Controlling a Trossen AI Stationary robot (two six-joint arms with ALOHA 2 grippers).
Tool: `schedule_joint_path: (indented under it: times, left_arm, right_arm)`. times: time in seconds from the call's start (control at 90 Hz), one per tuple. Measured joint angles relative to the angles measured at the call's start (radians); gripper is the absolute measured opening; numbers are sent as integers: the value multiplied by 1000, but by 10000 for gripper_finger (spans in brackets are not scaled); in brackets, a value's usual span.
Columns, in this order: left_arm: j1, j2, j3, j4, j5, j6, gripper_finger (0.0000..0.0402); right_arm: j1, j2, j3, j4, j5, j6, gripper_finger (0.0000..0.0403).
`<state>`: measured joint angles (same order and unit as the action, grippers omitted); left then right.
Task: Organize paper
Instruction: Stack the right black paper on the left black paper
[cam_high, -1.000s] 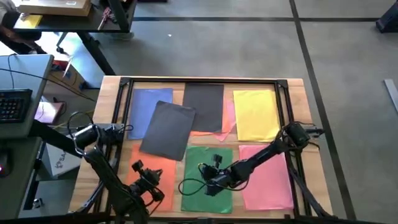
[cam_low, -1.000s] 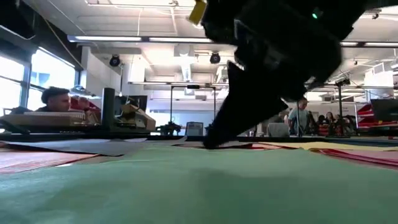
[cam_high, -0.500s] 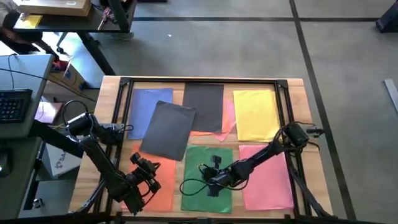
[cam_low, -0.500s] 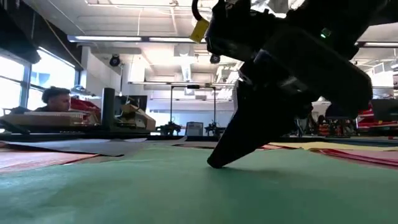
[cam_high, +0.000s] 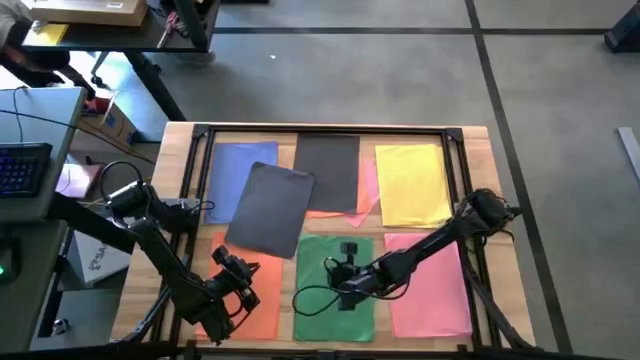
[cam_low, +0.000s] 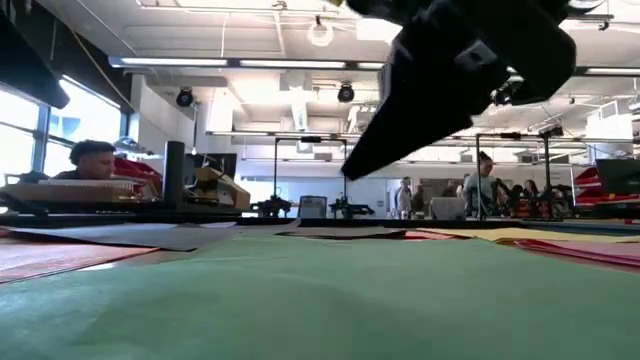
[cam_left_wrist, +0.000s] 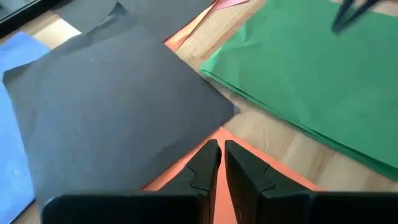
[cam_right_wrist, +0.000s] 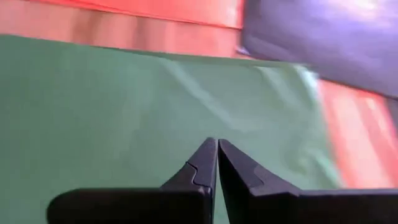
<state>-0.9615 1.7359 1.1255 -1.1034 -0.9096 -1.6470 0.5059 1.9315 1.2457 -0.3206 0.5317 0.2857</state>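
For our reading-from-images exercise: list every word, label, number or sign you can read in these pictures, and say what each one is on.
None can be read.
The coloured paper sheets, such as the green sheet and the tilted dark grey sheet, are plain.
The white box beside the wooden table carries dark print, too small to read.
The black keyboard keys are too small to read.

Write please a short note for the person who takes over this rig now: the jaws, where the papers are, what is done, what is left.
Left gripper: jaws shut, empty, over the orange pile near the skewed grey sheet's corner.
Right gripper: jaws shut, empty, above the green pile, not touching it.
Far row: blue, grey pile, yellow. Near row: orange, green, pink pile.
Done: the six piles look laid out.
Left: one grey sheet lies tilted across blue, grey and orange; orange and pink edges stick out under the grey pile.
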Motion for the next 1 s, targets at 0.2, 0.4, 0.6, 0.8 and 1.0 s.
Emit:
schedule_joint_path:
  times: [0.2, 0.4, 0.6, 0.8, 1.0]
  left_arm:
    - [32, -1, 0, -5, -2, 23, 17]
    - [103, -1, 0, -9, -52, 130, 17]
    - [253, -1, 0, -137, -90, 264, 17]
    - [425, -1, -1, -176, -64, 467, 16]
    - [508, -1, -1, -156, -66, 578, 14]
  right_arm:
    - [-74, -146, -80, -227, 123, -60, 0]
    - [-228, -347, -364, -49, -3, -211, 22]
    - [-365, -371, -543, 220, -92, -435, 94]
    - [-442, -281, -544, 335, -136, -643, 176]
    - [-461, -180, -503, 347, -58, -813, 199]
